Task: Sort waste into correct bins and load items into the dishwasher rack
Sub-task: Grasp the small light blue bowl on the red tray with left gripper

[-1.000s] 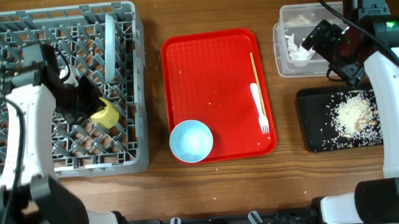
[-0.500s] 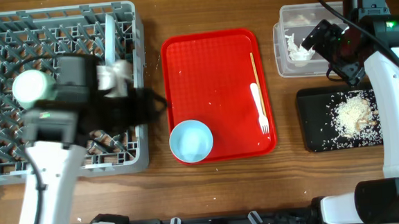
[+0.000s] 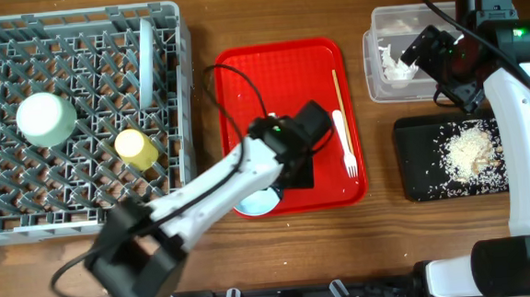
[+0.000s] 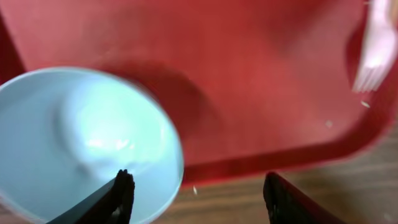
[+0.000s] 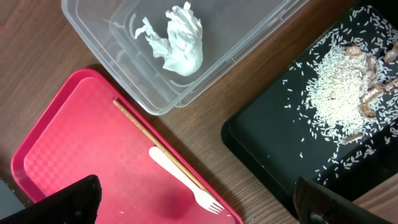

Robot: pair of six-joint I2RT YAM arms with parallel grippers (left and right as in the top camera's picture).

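A pale mint bowl (image 3: 253, 203) (image 4: 81, 134) stands at the front left of the red tray (image 3: 284, 83). My left gripper (image 3: 284, 182) (image 4: 199, 198) hangs open over the bowl's right rim, one finger above the bowl and the other above the tray's floor. The white fork (image 3: 344, 144) (image 5: 183, 180) lies at the tray's right side. In the grey rack (image 3: 29, 214) sit an upturned mint bowl (image 3: 47, 118), a yellow cup (image 3: 137, 147) and an upright plate (image 3: 146, 53). My right gripper (image 3: 422, 49) (image 5: 196, 205) is open and empty near the clear tub (image 3: 378, 79), which holds a crumpled tissue (image 5: 177, 40).
A black tray (image 3: 418, 171) at the right carries a heap of rice crumbs (image 5: 336, 87) with brownish scraps. A wooden chopstick (image 3: 337, 93) lies beside the fork. Bare wooden table runs along the front edge.
My left arm has swung from the rack to the red tray and its jaws have opened. The yellow cup stays in the rack. The right arm has not moved.
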